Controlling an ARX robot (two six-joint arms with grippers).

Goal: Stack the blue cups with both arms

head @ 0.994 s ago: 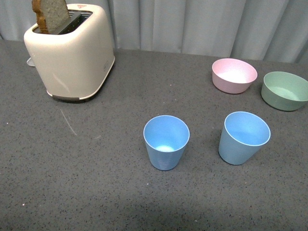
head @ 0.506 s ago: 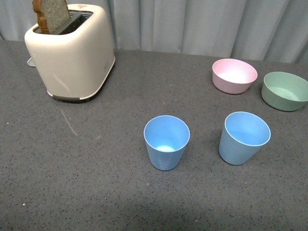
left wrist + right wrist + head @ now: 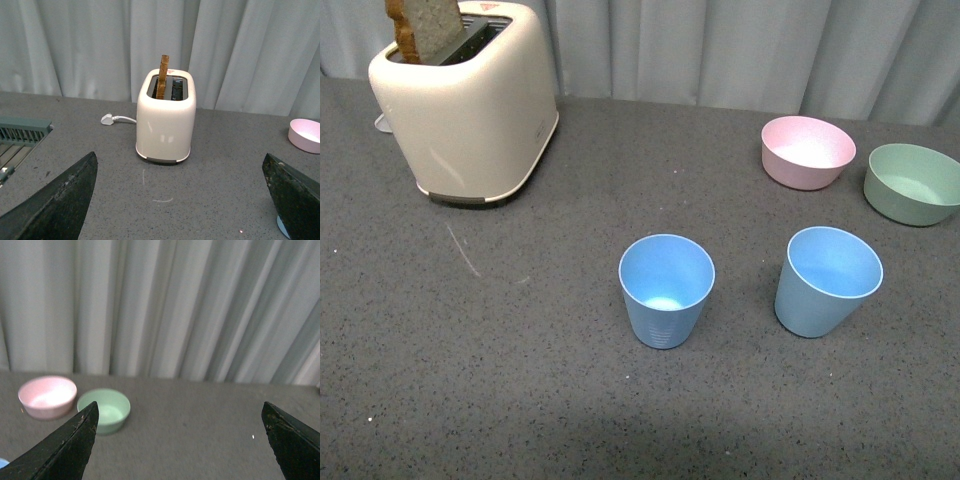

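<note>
Two blue cups stand upright on the grey table in the front view, one in the middle (image 3: 666, 290) and one to its right (image 3: 827, 282), a hand's width apart. Neither arm shows in the front view. My left gripper (image 3: 180, 202) is open above bare table, with nothing between its black fingers (image 3: 55, 205). A sliver of a blue cup (image 3: 281, 228) peeks out by its other finger. My right gripper (image 3: 180, 445) is open too, over bare table. At that picture's edge a bit of a blue cup (image 3: 2, 463) shows.
A cream toaster (image 3: 465, 105) holding a slice of bread stands at the back left, its plug (image 3: 107, 119) lying behind it. A pink bowl (image 3: 807, 152) and a green bowl (image 3: 914, 184) sit at the back right. A grey-green rack (image 3: 22, 131) lies far left. Curtains close the back.
The whole front view has shifted a little, so everything sits slightly higher in the picture. The cups keep their places relative to each other and to the bowls.
</note>
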